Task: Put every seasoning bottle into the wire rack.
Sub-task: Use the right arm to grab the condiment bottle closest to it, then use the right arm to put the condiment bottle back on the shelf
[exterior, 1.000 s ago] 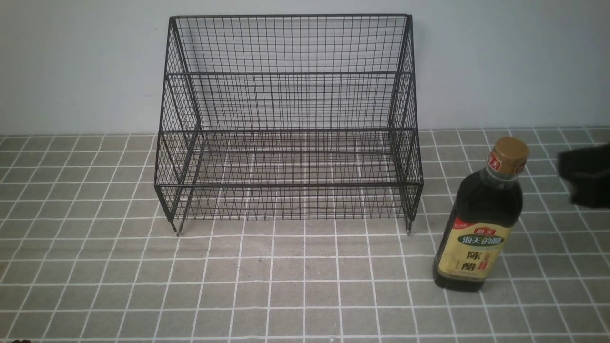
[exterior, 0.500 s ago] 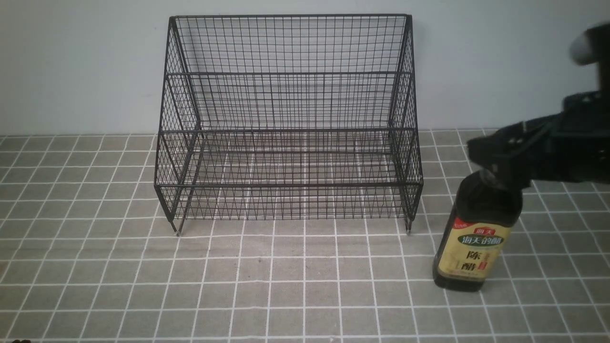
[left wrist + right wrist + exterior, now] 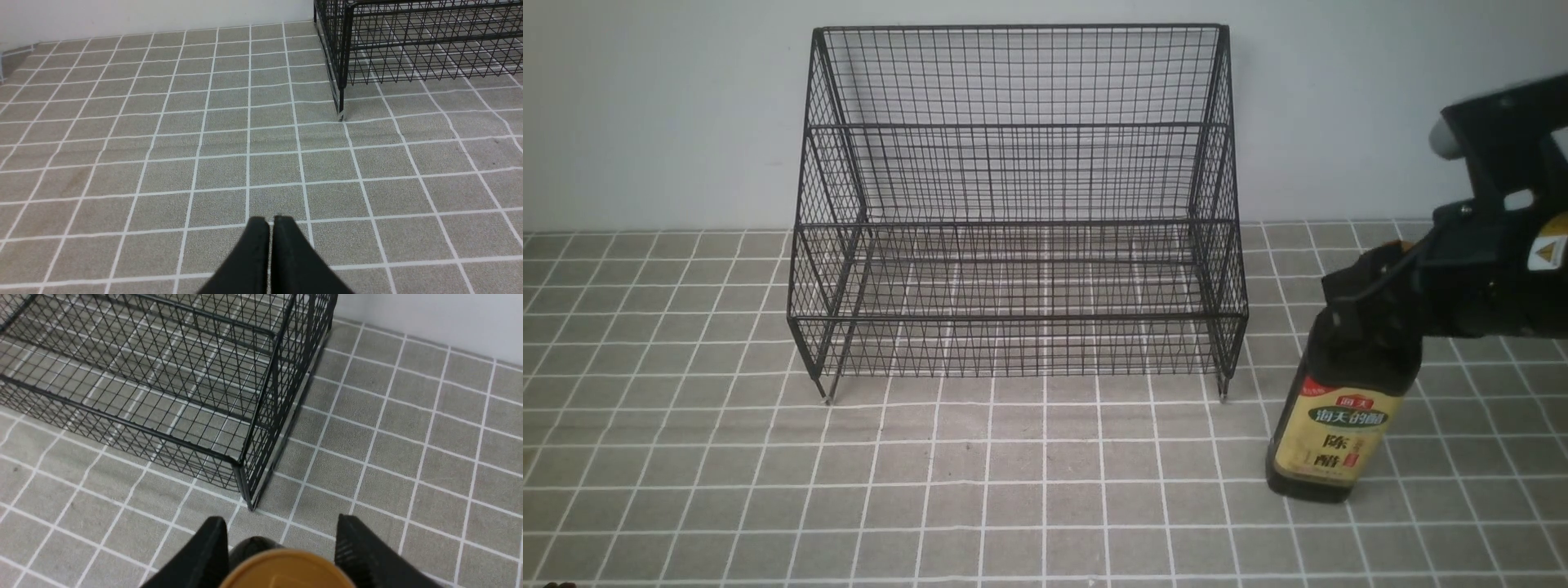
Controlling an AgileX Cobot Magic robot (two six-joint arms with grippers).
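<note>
The table [image 3: 1045,506] is covered by a grey cloth printed with a white grid like small tiles, slightly rippled in places, and it runs up to a plain pale wall at the far edge.

The wire rack [image 3: 1017,204] stands at the middle of the far edge, its tall grid back against the wall. It is black metal mesh with thin straight wires, thicker frame bars, stepped tiers, sloping sides and short feet with pale tips. Through its mesh only the tiled cloth and the wall show. The left wrist view catches 1 front corner and foot of the rack [image 3: 408,41], and the right wrist view the other [image 3: 163,375].

The right gripper [image 3: 1372,286], black and blocky, reaches in from the right edge and hangs over the top of the seasoning bottle [image 3: 1339,425]. In the right wrist view its 2 fingers are closed on either side of the round gold-brown cap [image 3: 286,571], gripping it.

The bottle stands upright on the cloth outside the rack, toward the right edge, near the rack's front right foot. It is clear smooth plastic, filled with near-black liquid, and wears a beige label with a red top, a green band and Chinese characters.

The left gripper [image 3: 271,222] hangs over bare cloth, its 2 tapered black fingers pressed together on nothing.
</note>
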